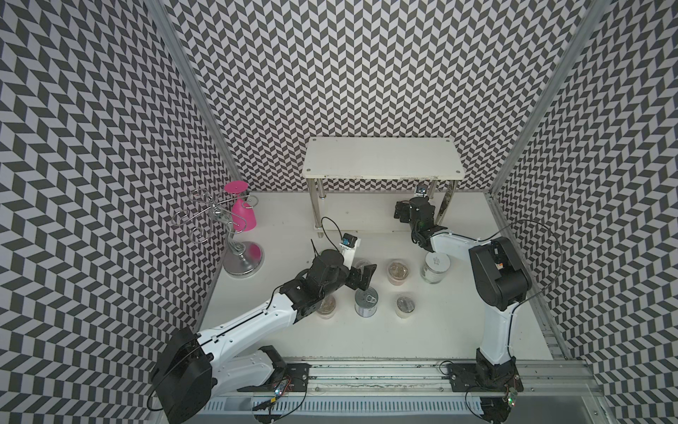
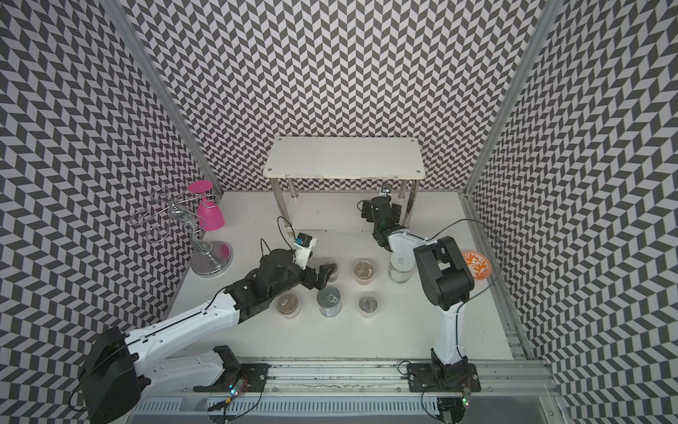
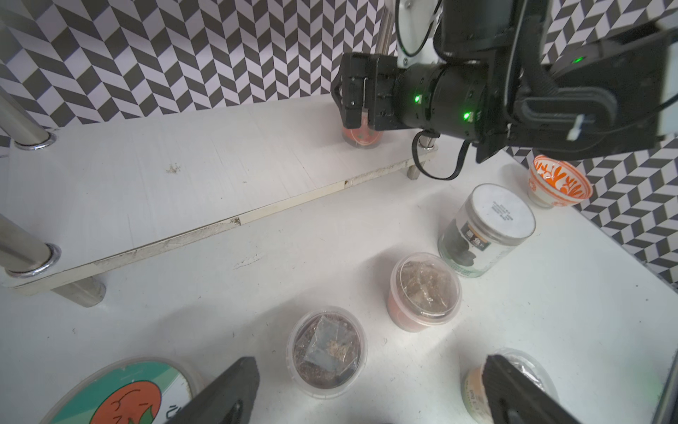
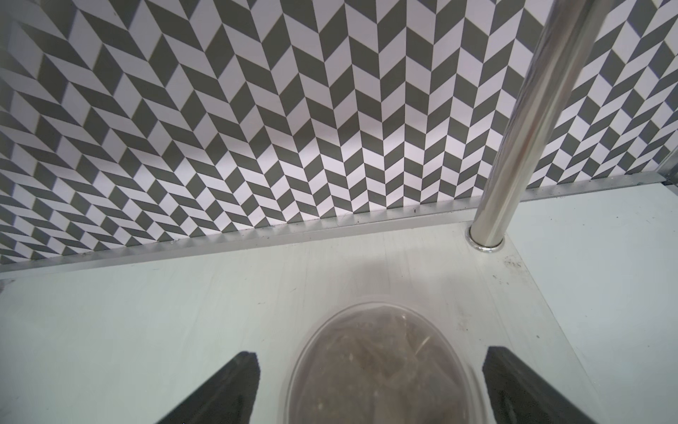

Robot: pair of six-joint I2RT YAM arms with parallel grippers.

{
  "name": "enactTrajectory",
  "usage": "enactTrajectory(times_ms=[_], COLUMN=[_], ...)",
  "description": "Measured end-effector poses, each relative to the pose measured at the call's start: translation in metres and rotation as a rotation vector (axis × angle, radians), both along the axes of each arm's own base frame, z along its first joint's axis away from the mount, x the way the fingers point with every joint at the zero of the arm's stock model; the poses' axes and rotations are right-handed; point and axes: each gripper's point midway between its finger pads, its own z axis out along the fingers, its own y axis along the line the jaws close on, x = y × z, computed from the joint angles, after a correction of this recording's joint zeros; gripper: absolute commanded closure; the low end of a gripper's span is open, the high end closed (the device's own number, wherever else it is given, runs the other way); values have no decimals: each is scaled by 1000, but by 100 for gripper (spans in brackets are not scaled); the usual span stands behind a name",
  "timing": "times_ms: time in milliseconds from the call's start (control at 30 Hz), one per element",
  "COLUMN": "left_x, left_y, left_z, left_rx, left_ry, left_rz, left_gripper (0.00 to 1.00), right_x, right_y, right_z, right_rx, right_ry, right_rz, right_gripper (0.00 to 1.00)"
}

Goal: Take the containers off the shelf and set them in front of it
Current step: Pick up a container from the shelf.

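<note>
The white shelf [image 1: 381, 158] stands at the back on chrome legs. On its lower tier [image 4: 183, 312] sits a clear lidded tub [image 4: 381, 374], between the fingers of my open right gripper [image 4: 370, 354]; nothing is gripped. In front of the shelf stand a white-lidded jar [image 1: 435, 267], a silver can [image 1: 365, 301] and clear tubs [image 1: 398, 271] [image 1: 405, 305] [image 1: 326, 306]. My left gripper [image 3: 370, 361] hangs open and empty over them, a tub [image 3: 326, 352] just ahead of its tips. A teal-orange-lidded jar [image 3: 121, 396] stands beside one finger.
A wire stand [image 1: 234, 235] with a pink goblet [image 1: 243, 216] stands at the left. An orange-patterned dish [image 2: 476, 265] sits near the right wall. A chrome shelf leg [image 4: 521, 121] rises close beside my right gripper. The shelf's top tier is above my right gripper in both top views.
</note>
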Motion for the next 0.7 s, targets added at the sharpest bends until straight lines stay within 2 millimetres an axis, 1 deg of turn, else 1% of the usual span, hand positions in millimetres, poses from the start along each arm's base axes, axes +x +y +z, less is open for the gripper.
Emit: enactTrajectory(times_ms=[200,333,533,700], left_x=[6,9,10,10], left_y=[0,1,1,0], left_z=[11,12,17,16], left_rx=[-74,-103,-124,-128], left_ry=[-9,-7,-15,-14], left_rz=[18,26,26,20], left_gripper=[0,0,0,0], right_x=[17,27,30,31], right_y=[2,5,7,8], right_z=[-2,0,1,1], right_rx=[-50,-75,-100,-121], right_ry=[-8,-19,-22,-21], right_rz=[12,24,43,66], right_gripper=[6,14,26,28])
